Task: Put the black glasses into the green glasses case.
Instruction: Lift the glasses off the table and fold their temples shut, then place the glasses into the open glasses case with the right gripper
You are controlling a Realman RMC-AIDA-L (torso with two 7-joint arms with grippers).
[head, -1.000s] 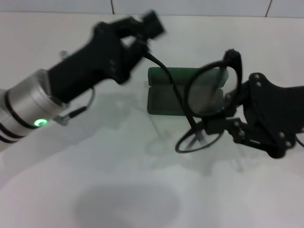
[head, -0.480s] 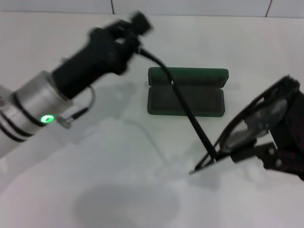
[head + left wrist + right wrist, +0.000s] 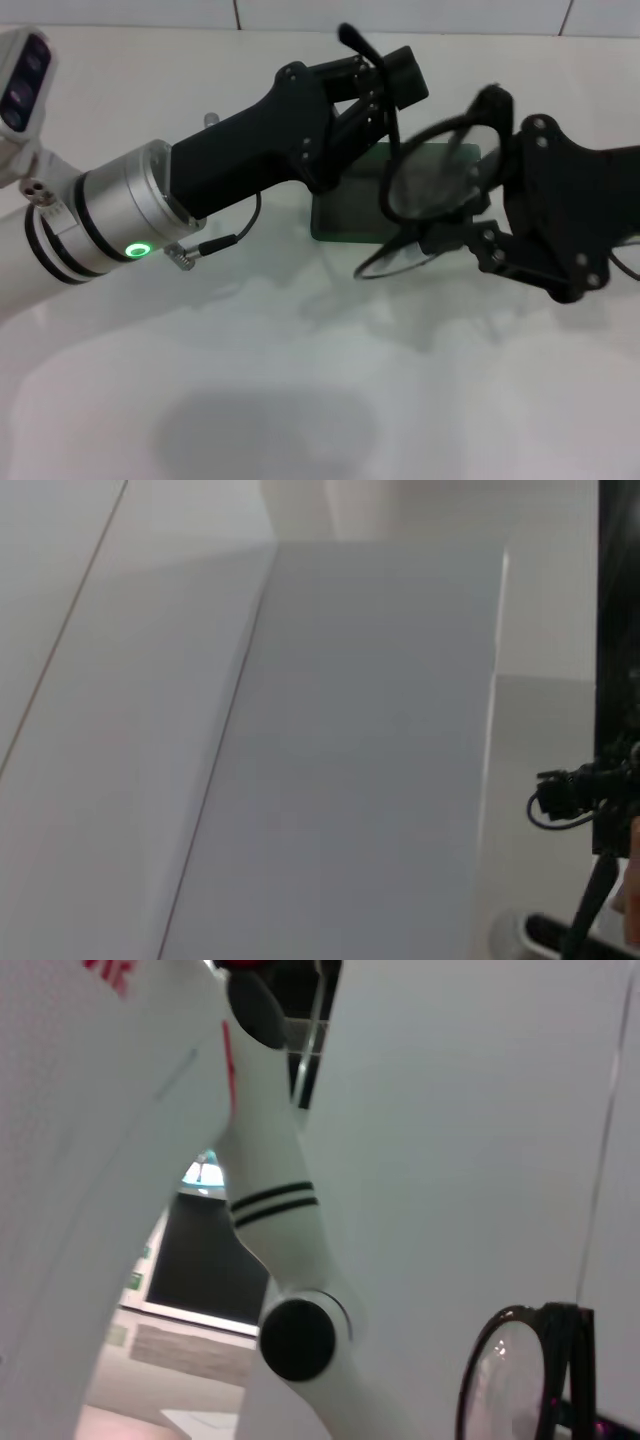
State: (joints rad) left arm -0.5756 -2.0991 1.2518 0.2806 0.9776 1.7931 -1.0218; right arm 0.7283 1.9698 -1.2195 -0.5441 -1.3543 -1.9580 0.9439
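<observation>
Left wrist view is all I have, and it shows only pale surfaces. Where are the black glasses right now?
Observer: The black glasses are off the table, held by the right gripper above the green glasses case.
Operator: Is the case open?
Observer: Yes, its lid is up, though the left arm covers much of it.
Operator: Where is my left gripper?
Observer: The left gripper is raised beside the glasses, near one temple arm; whether it grips that arm is unclear.
Operator: Are the glasses folded?
Observer: No, at least one temple arm sticks out.
</observation>
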